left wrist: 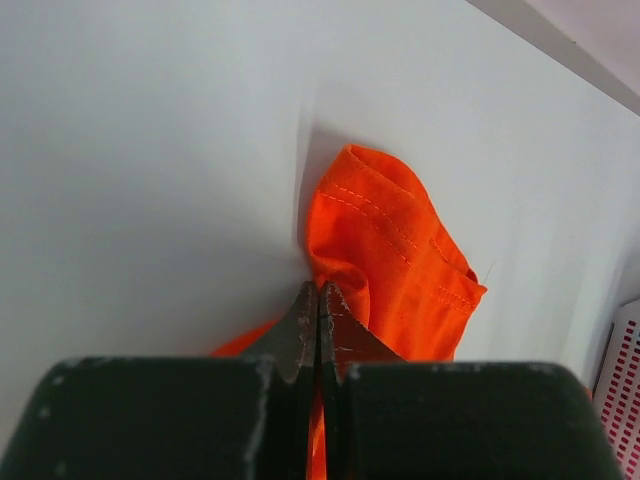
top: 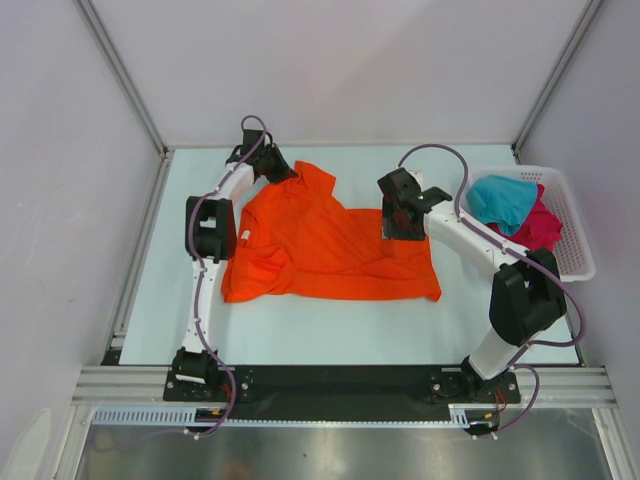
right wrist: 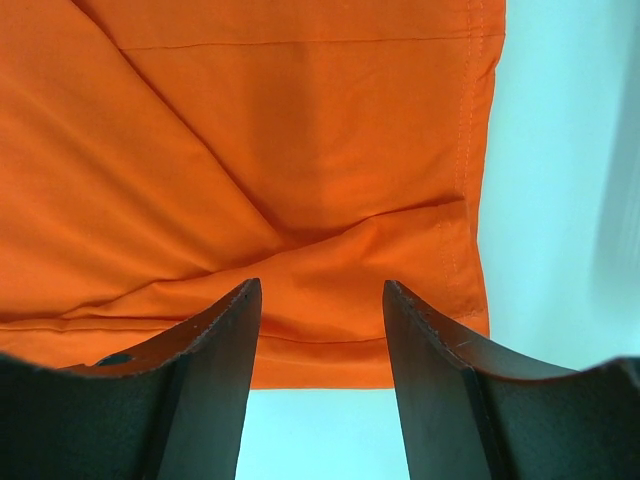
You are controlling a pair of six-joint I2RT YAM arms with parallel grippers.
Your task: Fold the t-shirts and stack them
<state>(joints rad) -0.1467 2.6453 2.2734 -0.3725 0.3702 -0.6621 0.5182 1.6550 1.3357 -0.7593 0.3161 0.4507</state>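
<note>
The orange t-shirt point(top: 330, 250) lies spread on the pale table, partly folded, with one sleeve point(left wrist: 400, 260) pointing to the far side. My left gripper point(top: 283, 172) is at that far sleeve, shut on a pinch of the orange cloth point(left wrist: 319, 290). My right gripper point(top: 393, 228) hovers open over the shirt's far right corner point(right wrist: 280, 150), with nothing between its fingers point(right wrist: 322, 290). The teal t-shirt point(top: 500, 198) and the magenta t-shirt point(top: 538, 228) lie crumpled together in the basket at the right.
A white slotted basket point(top: 575, 215) stands at the table's right edge, its corner showing in the left wrist view point(left wrist: 622, 380). Grey walls and metal frame rails close in the table on three sides.
</note>
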